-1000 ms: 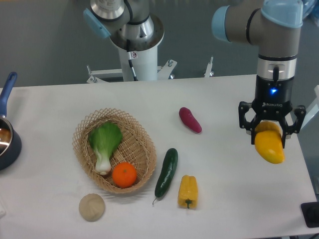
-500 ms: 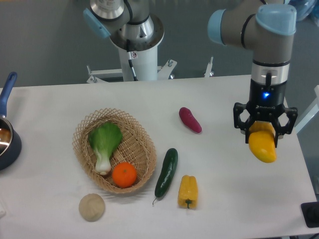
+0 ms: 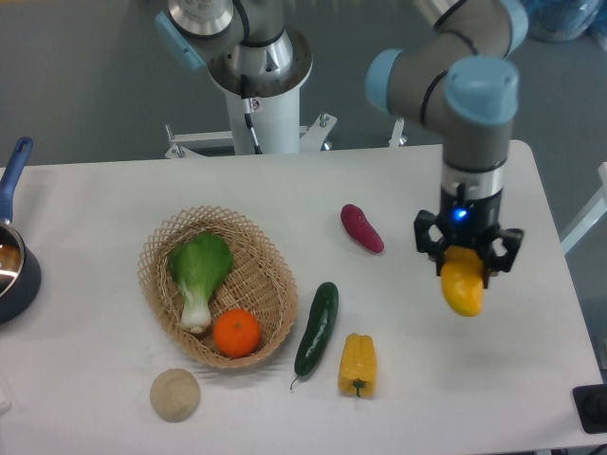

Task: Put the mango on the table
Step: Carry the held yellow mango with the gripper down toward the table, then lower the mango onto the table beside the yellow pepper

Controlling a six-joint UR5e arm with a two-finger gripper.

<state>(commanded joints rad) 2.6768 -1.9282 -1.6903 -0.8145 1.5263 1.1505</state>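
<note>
My gripper (image 3: pixel 464 267) is shut on the mango (image 3: pixel 462 289), a smooth yellow-orange oval fruit that hangs down from the fingers. It is held over the right part of the white table (image 3: pixel 531 379), right of the purple sweet potato (image 3: pixel 362 228) and up-right of the yellow bell pepper (image 3: pixel 357 364). I cannot tell whether the mango's lower end touches the tabletop.
A wicker basket (image 3: pixel 268 262) at centre-left holds a bok choy (image 3: pixel 198 271) and an orange (image 3: pixel 236 333). A cucumber (image 3: pixel 317 328) lies right of it. A beige round bun (image 3: pixel 175 394) sits at the front. A blue pot (image 3: pixel 13 269) stands at the left edge.
The gripper has carried the mango leftward, from near the table's right edge toward the middle-right. The other objects have not moved.
</note>
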